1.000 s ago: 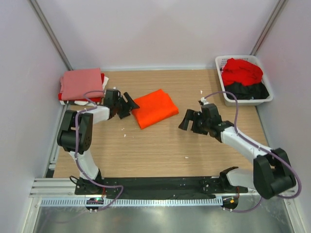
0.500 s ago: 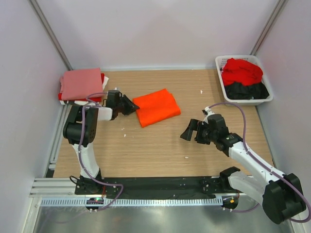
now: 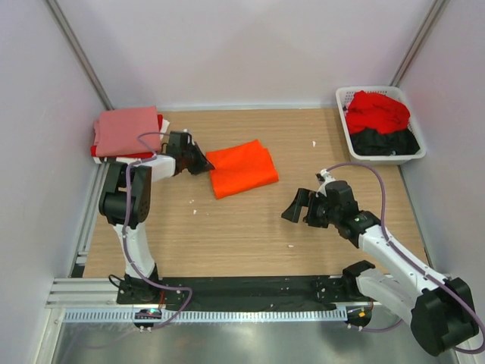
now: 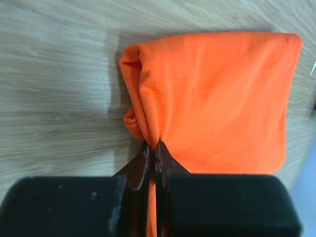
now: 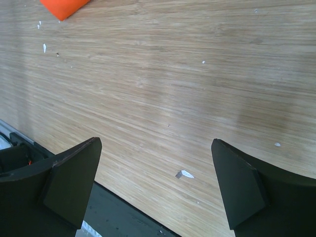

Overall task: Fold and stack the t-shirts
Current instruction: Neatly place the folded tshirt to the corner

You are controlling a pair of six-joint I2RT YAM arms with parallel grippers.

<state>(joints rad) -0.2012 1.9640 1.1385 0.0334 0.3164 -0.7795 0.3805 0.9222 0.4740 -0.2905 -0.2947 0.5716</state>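
Note:
The bright orange t-shirt [image 3: 242, 168] lies folded on the wooden table [image 3: 250, 227], left of centre. In the left wrist view the orange t-shirt [image 4: 217, 98] covers the middle and right of the frame, and my left gripper [image 4: 155, 146] is shut on a pinch of its bunched left edge. From above, the left gripper [image 3: 203, 165] sits at that edge. My right gripper [image 3: 294, 206] hovers open over bare wood, right of centre and clear of the shirt. In its own view the right gripper [image 5: 155, 143] holds nothing, and only a corner of the orange t-shirt [image 5: 61, 7] shows at the top left.
A stack of folded t-shirts with a salmon-pink one [image 3: 126, 130] on top sits at the back left corner. A white slatted basket [image 3: 415, 155] at the back right holds a red t-shirt [image 3: 377, 110] and a black one [image 3: 383, 141]. Small white scraps [image 5: 185, 174] dot the wood.
My left gripper moved up to the orange t-shirt's left edge and closed on it. The right arm drew back toward the near right, its jaws staying wide.

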